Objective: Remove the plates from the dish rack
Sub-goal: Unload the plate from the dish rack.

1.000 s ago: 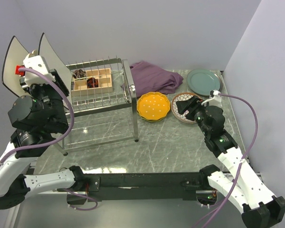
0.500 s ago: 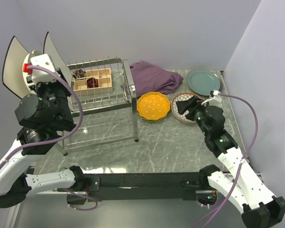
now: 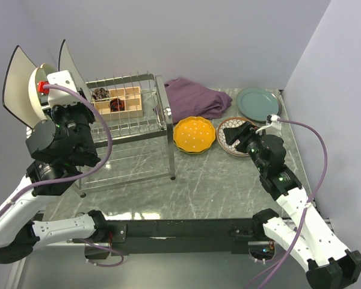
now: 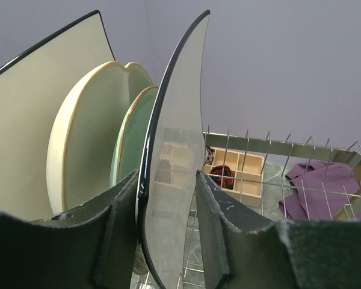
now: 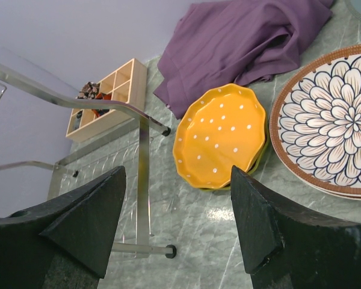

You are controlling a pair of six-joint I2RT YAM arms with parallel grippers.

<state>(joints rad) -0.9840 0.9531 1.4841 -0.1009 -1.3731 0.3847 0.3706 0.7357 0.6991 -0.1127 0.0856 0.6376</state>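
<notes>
Left gripper [image 4: 166, 205] straddles the rim of one white square plate [image 4: 177, 120], a finger close against each face; whether it already pinches I cannot tell. That plate stands upright at the end of the dish rack [image 3: 167, 138] by the counter's left edge. Beyond it stand a green plate [image 4: 132, 138], a cream plate [image 4: 84, 144] and a second square plate [image 4: 36, 132], so four seem left. Already out, toward the far right corner, lie the orange dotted plate [image 3: 194, 134], brown-patterned plate [image 5: 331, 120] and teal plate [image 3: 258, 103]. Right gripper [image 3: 234, 133] hovers there, wide and empty.
</notes>
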